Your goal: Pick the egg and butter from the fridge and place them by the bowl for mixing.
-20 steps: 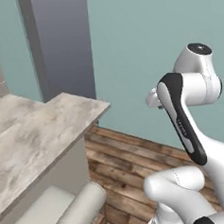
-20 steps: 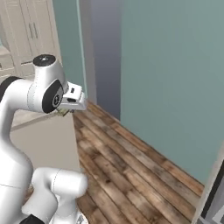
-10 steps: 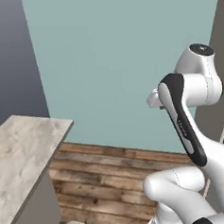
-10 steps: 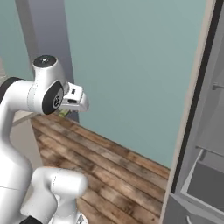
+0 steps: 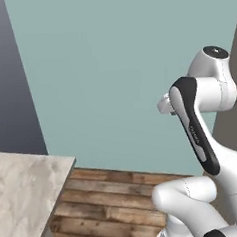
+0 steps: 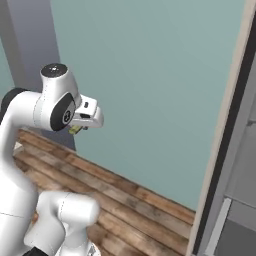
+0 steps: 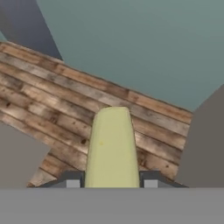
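Butter (image 7: 111,146): a pale yellow stick, smooth and matt, with rounded far end, lying lengthwise between the two dark finger tips (image 7: 72,178) in the hand view. The gripper (image 7: 111,180) is clamped on it; the near end is cut off by the bottom of the view. In the right base view a small yellow sliver shows under the white hand (image 6: 76,129).

Floor (image 7: 52,94): brown wooden planks with visible grain and dark seams. Wall (image 5: 117,65): flat, plain teal. Counter (image 5: 23,197): mottled grey-beige stone look, only one corner in the lower left of the left base view.

Fridge (image 6: 227,150): at the right edge of the right base view, with a beige outer panel, a dark edge strip and grey inside surfaces; its lower part and most of its interior are cut off.

Versus the earlier frames: the whole scene has slid sideways in both base views, so the cameras have moved. More of the fridge is in sight at the right, less of the counter at the left. The arm's pose in the pictures is unchanged, and the grip stays closed on the stick.

A blurred grey shape sits at the lower left of the hand view; cannot identify it.
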